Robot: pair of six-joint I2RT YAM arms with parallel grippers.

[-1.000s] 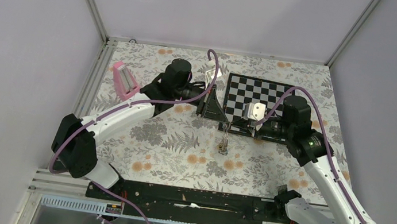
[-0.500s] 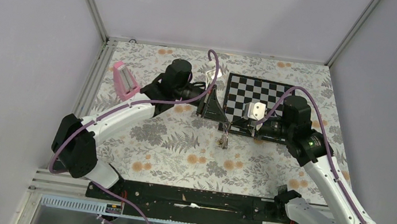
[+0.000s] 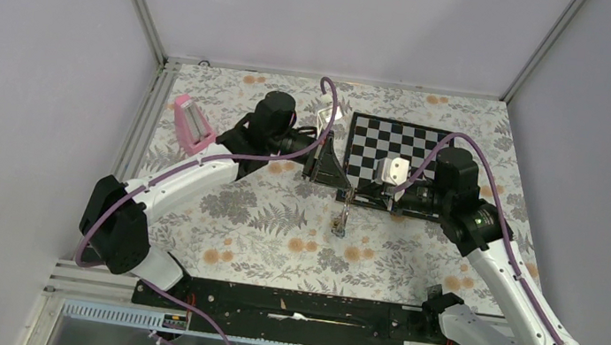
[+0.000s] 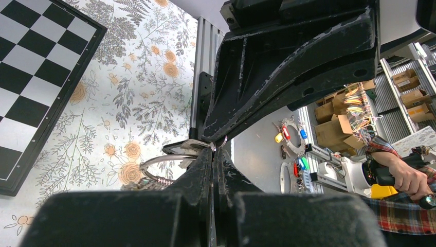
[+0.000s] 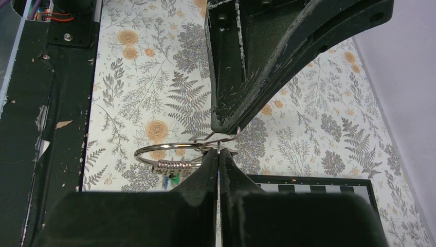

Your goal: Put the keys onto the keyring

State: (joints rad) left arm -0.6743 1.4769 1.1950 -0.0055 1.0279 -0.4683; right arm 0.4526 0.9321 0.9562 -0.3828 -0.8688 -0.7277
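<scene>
My two grippers meet tip to tip above the floral table, just in front of the chessboard. My right gripper (image 3: pixel 355 199) (image 5: pixel 218 153) is shut on the keyring (image 5: pixel 169 149), a large silver wire ring with a coil. Green and blue tags hang under it, and the bunch dangles in the top view (image 3: pixel 339 221). My left gripper (image 3: pixel 342 190) (image 4: pixel 213 150) is shut on a flat silver key (image 4: pixel 186 146) held against the ring (image 4: pixel 157 161). The right gripper's fingers (image 4: pixel 288 67) fill the top of the left wrist view. The other key is hidden.
A black and white chessboard (image 3: pixel 408 146) lies at the back right, under the right arm. A pink object (image 3: pixel 190 124) stands at the back left beside the left arm. A black rail (image 3: pixel 293 305) runs along the near table edge.
The hanging bunch of tags has swung slightly to the left under the grippers. Both arms have hardly moved and both grippers stay shut.
</scene>
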